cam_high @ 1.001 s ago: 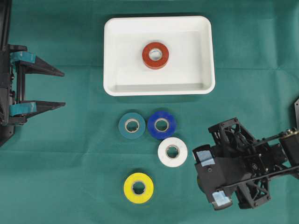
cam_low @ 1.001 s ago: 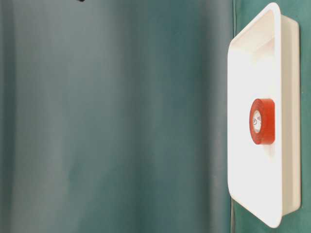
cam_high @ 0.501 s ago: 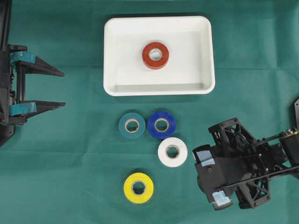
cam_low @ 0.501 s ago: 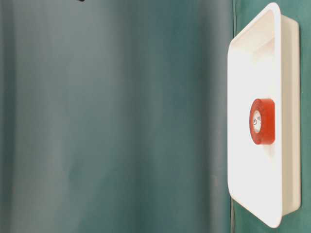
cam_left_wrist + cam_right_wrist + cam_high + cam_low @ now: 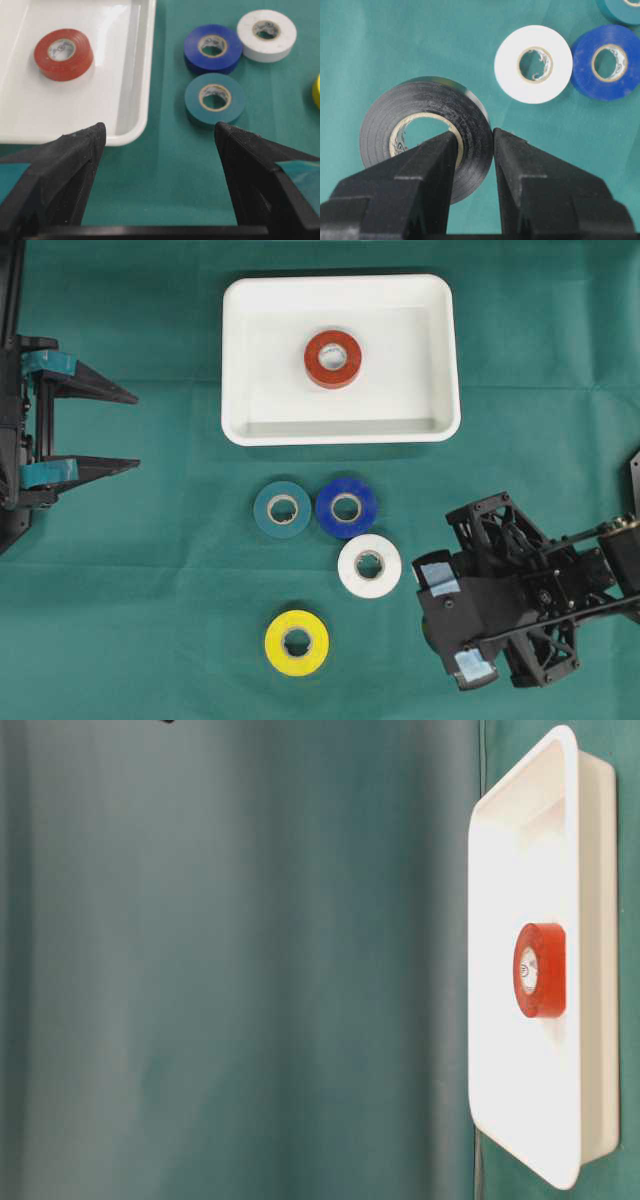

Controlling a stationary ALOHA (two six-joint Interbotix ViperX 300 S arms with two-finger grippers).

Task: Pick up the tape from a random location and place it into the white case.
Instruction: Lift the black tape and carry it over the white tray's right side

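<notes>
A black tape (image 5: 380, 131) roll fills the left of the right wrist view. My right gripper (image 5: 475, 134) is shut on its wall, one finger in the hole and one outside. In the overhead view that gripper (image 5: 452, 622) points down at the lower right and hides the black roll. The white case (image 5: 340, 430) lies at the top centre with a red tape (image 5: 333, 358) roll flat inside it. My left gripper (image 5: 136, 431) hangs open and empty at the far left edge, well away from the rolls.
Loose on the green cloth lie a teal roll (image 5: 282, 510), a blue roll (image 5: 346, 507), a white roll (image 5: 369, 566) and a yellow roll (image 5: 296, 642). The white roll is closest to my right gripper.
</notes>
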